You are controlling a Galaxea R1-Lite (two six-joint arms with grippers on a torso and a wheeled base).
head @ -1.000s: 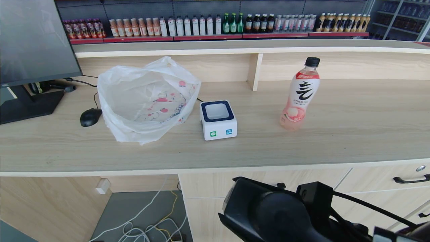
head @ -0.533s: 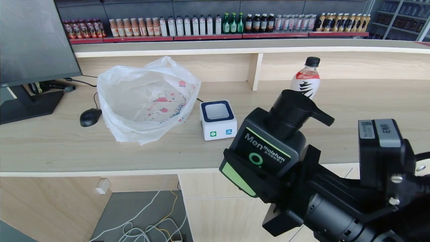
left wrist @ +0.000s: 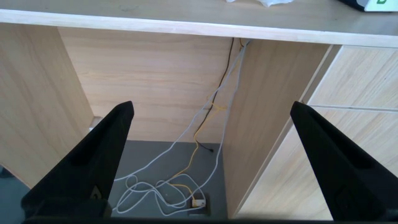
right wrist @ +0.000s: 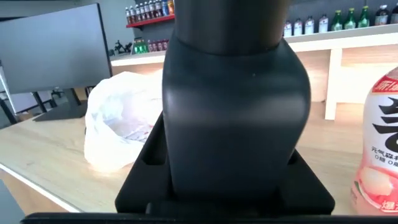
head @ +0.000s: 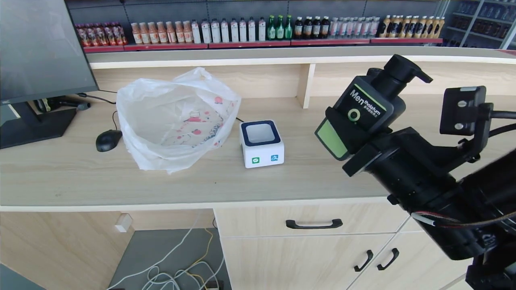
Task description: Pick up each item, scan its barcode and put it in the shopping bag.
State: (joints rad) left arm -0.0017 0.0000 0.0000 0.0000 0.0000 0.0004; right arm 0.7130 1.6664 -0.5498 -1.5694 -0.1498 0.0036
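Far left on the pale wooden worktop (head: 80, 181) sits a black flat monitor (head: 40, 44), then a black computer mouse (head: 109, 140), then the white plastic shopping bag (head: 173, 117) gaping open, white cube scanner with a dark blue rim (head: 261, 143) just beside it. The left gripper (left wrist: 211, 112) is held in front of the worktop edge, fingers wide apart. The right gripper (head: 363, 147) is up over the right side, clamped on a tilted black pump bottle with a green label (head: 371, 100), in front of the pink drink bottle (right wrist: 378, 155).
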